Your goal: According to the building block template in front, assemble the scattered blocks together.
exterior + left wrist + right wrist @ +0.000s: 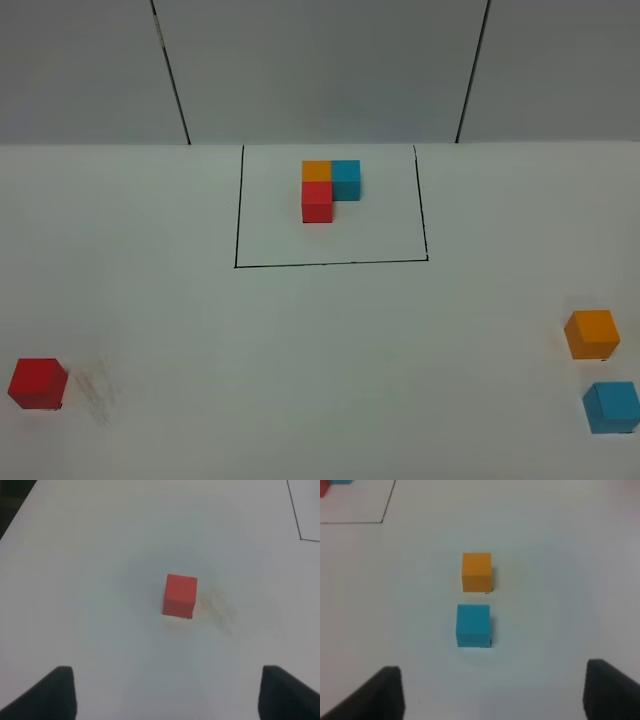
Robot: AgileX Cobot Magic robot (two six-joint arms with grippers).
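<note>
The white table (320, 400) bears everything noted. The building block template (385, 232) is a black-lined rectangle lying well beyond both pincers, between their two lines of reach. Inside it sits an L of three touching cubes: the template orange cube (316, 170), the template blue cube (346, 179) beside it, and the template red cube (318, 201) on the near side of the orange one. The left pincer (170, 695) stands with its fingers wide apart and nothing between them. The loose red cube (180, 595) rests on the table ahead of it, roughly centred on the gap and clear of both fingers. A faint grey scuff (220, 611) marks the table just beside that cube, on the template's side. The right pincer (496, 690) is likewise spread and holds nothing. The loose blue cube (473, 625) lies ahead of it, apart from the fingers, and the loose orange cube (477, 572) lies just beyond the blue one, in line with it, with a narrow gap between them. All three loose cubes sit outside the frame.
</note>
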